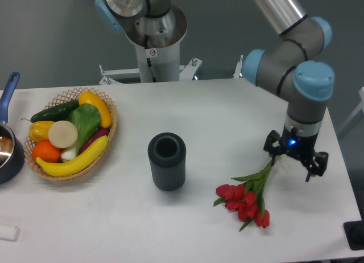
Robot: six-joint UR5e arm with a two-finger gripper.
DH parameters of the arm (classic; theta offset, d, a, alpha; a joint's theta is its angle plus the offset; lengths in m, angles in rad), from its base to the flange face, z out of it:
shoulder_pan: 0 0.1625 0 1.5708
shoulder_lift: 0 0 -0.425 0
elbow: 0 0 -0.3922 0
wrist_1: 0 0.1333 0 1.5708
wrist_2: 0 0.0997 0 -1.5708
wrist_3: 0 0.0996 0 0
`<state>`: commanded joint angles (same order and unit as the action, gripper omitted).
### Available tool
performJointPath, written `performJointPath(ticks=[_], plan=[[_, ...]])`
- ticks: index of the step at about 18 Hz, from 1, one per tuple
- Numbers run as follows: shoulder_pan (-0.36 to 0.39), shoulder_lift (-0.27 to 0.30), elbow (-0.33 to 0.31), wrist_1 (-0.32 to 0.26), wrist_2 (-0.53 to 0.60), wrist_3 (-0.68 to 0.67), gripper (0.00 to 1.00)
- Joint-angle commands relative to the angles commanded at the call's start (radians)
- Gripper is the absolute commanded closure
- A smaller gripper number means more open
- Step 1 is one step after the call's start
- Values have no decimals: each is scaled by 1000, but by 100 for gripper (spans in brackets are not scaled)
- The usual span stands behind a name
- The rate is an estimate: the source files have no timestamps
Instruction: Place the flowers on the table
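White surface [216, 115] spanning most of view. Arm reaching down at right side, gripper [296, 159] hovering low, jaws spread apart, pinching nothing. Wicker basket [111, 132] of fruit and vegetables sitting at left. Dark ribbed cylinder vase [167, 161] standing upright at centre. Flowers [248, 197] lying flat on surface right of vase, red buds pointing toward front edge, stem ends reaching up beside jaws.

We see the flowers [245, 199] lying on the table [216, 115], right of the vase [167, 161]. The basket [73, 132] sits far left. The gripper [295, 160] seems just above the stems.
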<state>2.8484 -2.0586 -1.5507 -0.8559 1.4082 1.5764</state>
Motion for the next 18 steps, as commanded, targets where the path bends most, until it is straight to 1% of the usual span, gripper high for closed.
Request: performJointPath(ticks=[2, 3, 4, 5, 7, 9, 18], plan=[[31, 15, -32, -2, 0, 123, 0], [42, 46, -41, -3, 0, 176, 0], [52, 63, -49, -5, 5, 226, 0], [61, 74, -51, -17, 6, 270, 0], [89, 81, -49, -69, 8, 327, 0], [106, 84, -51, -81, 3, 353, 0], [95, 86, -51, -74, -2, 353, 0]])
